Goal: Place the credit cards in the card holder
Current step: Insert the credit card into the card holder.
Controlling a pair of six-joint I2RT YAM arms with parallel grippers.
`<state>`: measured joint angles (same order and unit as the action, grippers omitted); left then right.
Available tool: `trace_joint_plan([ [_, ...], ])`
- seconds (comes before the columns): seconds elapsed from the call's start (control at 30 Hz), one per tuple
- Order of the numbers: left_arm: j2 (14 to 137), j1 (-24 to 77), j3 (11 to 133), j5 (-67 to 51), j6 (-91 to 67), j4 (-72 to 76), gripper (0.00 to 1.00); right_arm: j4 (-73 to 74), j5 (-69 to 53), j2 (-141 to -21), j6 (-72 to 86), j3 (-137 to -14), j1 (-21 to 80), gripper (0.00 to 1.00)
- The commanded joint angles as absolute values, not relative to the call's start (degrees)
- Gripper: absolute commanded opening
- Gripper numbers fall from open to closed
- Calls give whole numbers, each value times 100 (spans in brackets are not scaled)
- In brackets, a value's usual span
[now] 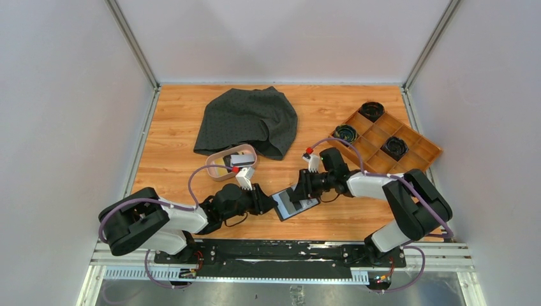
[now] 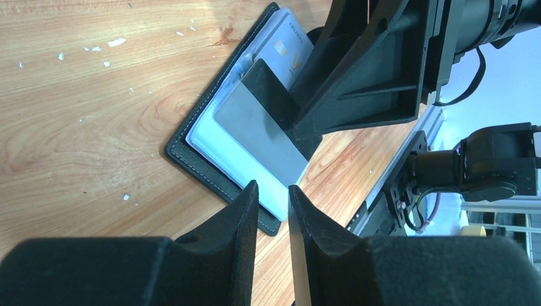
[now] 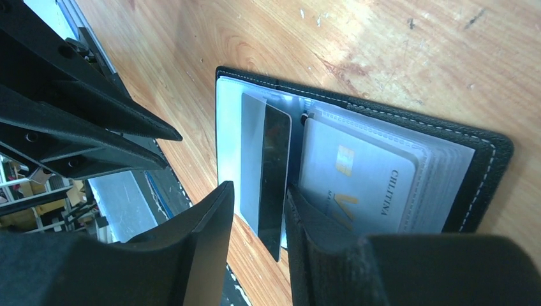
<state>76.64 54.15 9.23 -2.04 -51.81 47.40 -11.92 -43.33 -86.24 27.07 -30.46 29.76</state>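
While a yellowish card (image 1: 220, 169) lies in pink dish (image 1: 209, 164) far L, L gripper (image 2: 273, 187) hovers w/ narrow gap, empty, tips at edge of open card holder (image 2: 191, 156) mid-table; R gripper (image 3: 258, 190) straddles grey card (image 2: 255, 127) on holder's pocket, fingers parted, not clamping.

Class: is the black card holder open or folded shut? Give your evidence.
Open: the card holder lies spread flat, a grey card on one half, a white card on the other.
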Motion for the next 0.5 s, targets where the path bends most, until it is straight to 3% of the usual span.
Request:
trace_joint_plan([
  [0.0, 7619, 5456, 982, -62, -5071, 4711, 27, -811, -4092, -8578, 2375, -3220, 3156, 39],
  [0.47, 7788, 5452, 857, -19, -5141, 4720, 25, -217, -3596, -8417, 1501, -3550, 3843, 41],
])
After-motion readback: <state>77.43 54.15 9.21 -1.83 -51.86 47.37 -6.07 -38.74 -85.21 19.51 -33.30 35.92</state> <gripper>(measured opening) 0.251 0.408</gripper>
